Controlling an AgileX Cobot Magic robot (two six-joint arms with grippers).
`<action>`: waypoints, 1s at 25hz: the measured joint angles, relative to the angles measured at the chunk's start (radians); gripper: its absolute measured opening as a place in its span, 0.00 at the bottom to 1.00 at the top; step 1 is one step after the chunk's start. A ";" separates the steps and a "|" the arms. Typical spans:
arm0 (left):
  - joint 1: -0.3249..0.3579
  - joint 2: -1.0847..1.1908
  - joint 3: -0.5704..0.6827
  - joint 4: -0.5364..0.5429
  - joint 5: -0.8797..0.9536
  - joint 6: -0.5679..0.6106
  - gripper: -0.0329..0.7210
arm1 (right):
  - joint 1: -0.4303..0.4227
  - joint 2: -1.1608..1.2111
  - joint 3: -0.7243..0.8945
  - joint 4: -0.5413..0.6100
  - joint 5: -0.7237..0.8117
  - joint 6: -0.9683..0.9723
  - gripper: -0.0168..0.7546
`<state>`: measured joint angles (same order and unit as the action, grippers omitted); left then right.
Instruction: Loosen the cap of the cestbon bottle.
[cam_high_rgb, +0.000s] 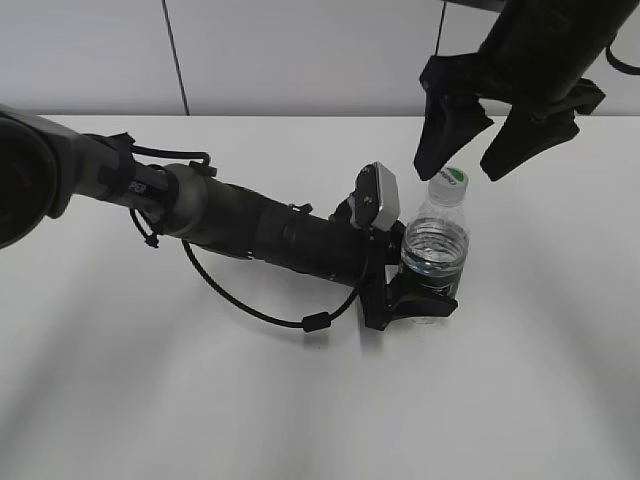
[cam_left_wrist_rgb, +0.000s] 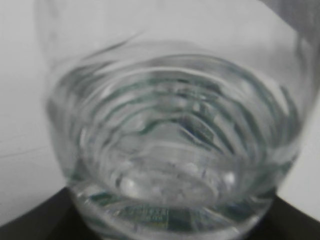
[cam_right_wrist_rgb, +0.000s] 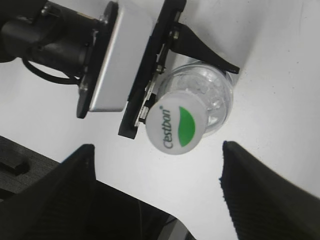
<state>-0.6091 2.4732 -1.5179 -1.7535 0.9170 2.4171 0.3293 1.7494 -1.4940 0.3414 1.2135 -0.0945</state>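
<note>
White plastic marks the cap (cam_right_wrist_rgb: 176, 123), green leaf and lettering facing up into the right wrist view, seated on the neck of the cestbon bottle (cam_high_rgb: 435, 250); nothing touches it yet, so the loosening itself looks undone.

Nearest in the exterior view, the left gripper (cam_high_rgb: 415, 292) is closed around the bottle's lower body at the dark green band, black jaws wrapping the base; the left wrist view is filled with blurred clear ribs and water, which fits a firm hold; the bottle stands upright on the counter (cam_high_rgb: 150, 400), right of centre, at about 3 o'clock from the middle of the frame.

Farther back, at 1 o'clock from the cap, the right gripper (cam_high_rgb: 482, 140) hangs above and just behind it, jaws spread wide and holding nothing; in the right wrist view its two dark fingers (cam_right_wrist_rgb: 65, 175) sit at 7 and 5 o'clock of the cap, well clear.

Steadying seems done; by my judgement lowering, closing on the ribbed cap and twisting remain.

Counter is plain white, matte, softly shadowed; beyond, at 12 o'clock, a pale wall (cam_high_rgb: 300, 50) with two vertical seams.
</note>
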 joint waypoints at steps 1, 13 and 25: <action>0.000 0.000 0.000 0.000 0.000 0.000 0.72 | 0.003 0.006 -0.001 -0.005 0.000 0.004 0.79; 0.000 0.000 0.000 0.000 0.000 0.000 0.71 | 0.004 0.066 -0.004 -0.022 -0.020 0.011 0.75; 0.000 0.000 0.000 0.000 0.000 0.000 0.71 | 0.004 0.072 -0.005 -0.023 -0.072 -0.017 0.41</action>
<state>-0.6091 2.4732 -1.5179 -1.7535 0.9170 2.4171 0.3330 1.8210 -1.4988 0.3184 1.1413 -0.1115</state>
